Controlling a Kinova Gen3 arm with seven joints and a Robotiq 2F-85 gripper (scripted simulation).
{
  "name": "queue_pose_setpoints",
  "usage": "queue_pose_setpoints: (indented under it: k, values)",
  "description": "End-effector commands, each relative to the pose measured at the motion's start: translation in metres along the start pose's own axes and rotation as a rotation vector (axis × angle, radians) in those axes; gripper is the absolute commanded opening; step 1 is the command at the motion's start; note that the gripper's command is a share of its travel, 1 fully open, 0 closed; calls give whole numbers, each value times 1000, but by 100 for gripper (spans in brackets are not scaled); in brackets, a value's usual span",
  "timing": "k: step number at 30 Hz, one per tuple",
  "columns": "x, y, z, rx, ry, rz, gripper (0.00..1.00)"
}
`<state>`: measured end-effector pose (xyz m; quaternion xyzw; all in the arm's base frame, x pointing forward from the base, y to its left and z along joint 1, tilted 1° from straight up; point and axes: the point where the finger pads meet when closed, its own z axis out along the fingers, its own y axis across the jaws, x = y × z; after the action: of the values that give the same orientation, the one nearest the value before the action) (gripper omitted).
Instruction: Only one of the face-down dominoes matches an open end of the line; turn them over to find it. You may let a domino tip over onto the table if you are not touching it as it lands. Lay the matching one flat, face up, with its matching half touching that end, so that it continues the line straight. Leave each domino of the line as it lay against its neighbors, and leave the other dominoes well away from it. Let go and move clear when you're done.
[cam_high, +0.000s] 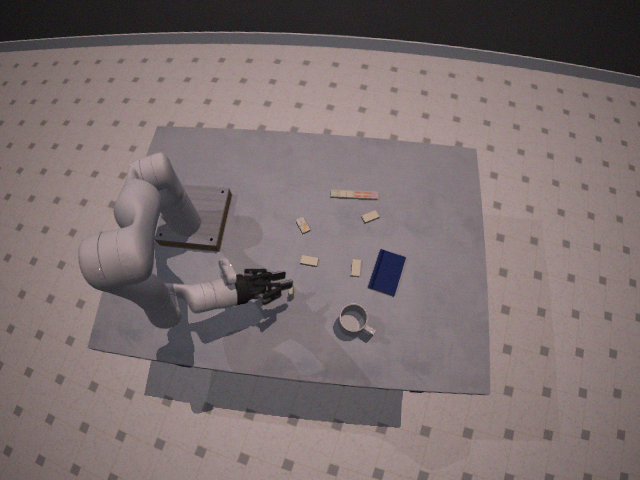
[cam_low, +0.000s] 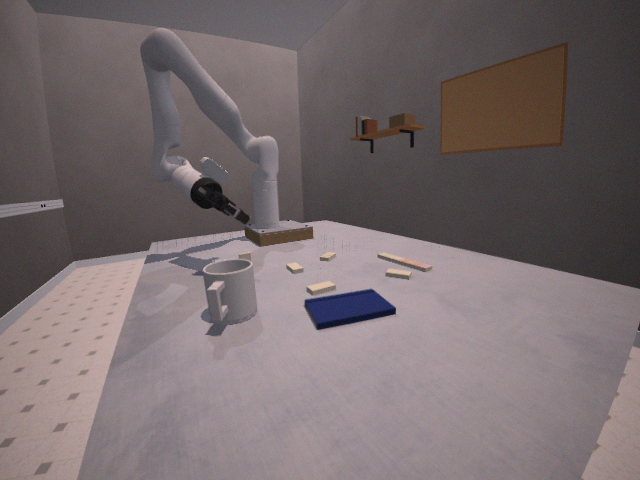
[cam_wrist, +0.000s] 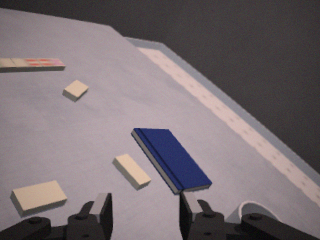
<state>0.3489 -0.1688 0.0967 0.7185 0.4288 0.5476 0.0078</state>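
The line of dominoes lies straight, with a greenish left end and a pink right end in the top view. One domino lies face up with faint orange marks. Three plain-backed dominoes lie flat: one, another beside the notebook, a third near the line. Another domino appears to stand upright. My gripper is partly open and empty, tilted above the table near it.
A blue notebook lies right of the dominoes. A grey mug stands near the upright domino and partly hides it in the exterior view. The arm's wooden base is at the table's left.
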Motion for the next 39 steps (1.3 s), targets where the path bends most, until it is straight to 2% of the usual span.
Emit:
queue_pose_setpoints:
  k: [1,8,10,25,27,39]
  values:
    - [1,0,1,114,-23,-144,47]
    - [2,0,2,276,-63,-369,47]
    - [2,0,2,276,-63,-369,47]
    - [4,-1,3,609,-146,-834,47]
    - [4,-1,3,609,-146,-834,47]
    - [4,-3,3,826,-199,-1129,47]
